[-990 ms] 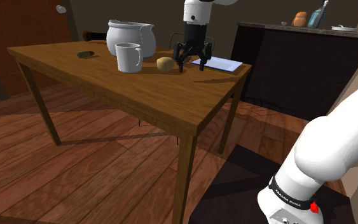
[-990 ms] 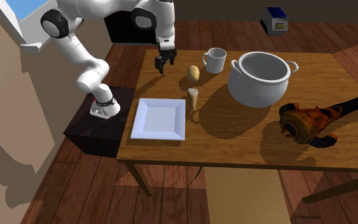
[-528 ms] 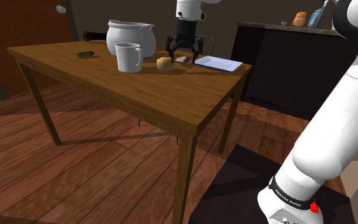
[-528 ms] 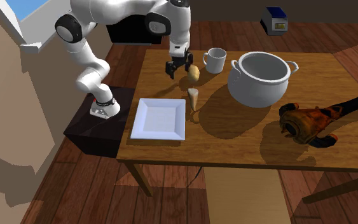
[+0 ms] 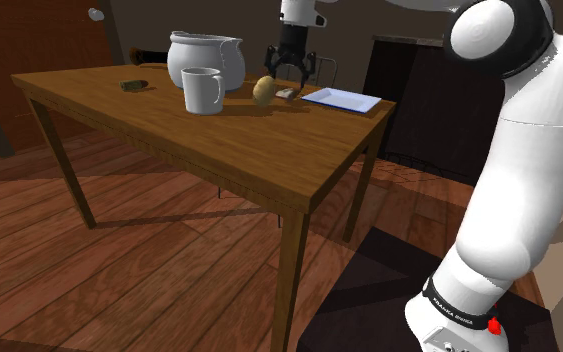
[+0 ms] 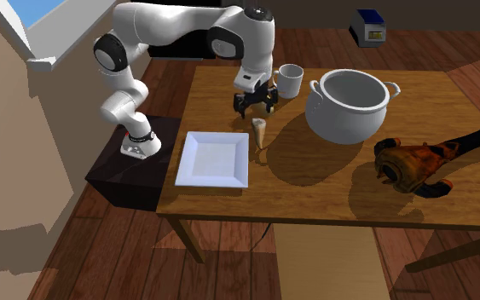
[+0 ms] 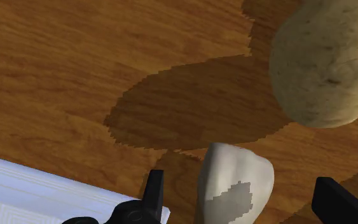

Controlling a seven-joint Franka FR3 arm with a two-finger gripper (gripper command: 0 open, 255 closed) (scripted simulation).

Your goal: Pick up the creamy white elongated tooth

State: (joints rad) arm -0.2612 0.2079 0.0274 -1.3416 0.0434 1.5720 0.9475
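The creamy white elongated tooth (image 6: 259,134) lies on the wooden table (image 5: 219,150) between a white square plate (image 6: 214,158) and a potato (image 5: 263,90). In the shoulder view the tooth (image 5: 287,93) shows just under my gripper (image 5: 292,72). My black gripper (image 6: 256,104) hangs open a little above the table, over the tooth's thick end. In the wrist view the tooth (image 7: 234,188) sits between the spread fingers of the gripper (image 7: 243,192) and neither touches it. The potato (image 7: 327,60) is close beside it.
A white mug (image 5: 201,90) and a large white pot (image 5: 206,58) stand beyond the potato. The plate (image 5: 341,98) lies close on the tooth's other side. A dark horn-like object (image 6: 417,164) rests at the table's far end, and a dark counter (image 5: 469,100) stands behind.
My gripper has moved from the table's edge past the potato to above the tooth's thick end, staying open. The potato looks shifted and more upright.
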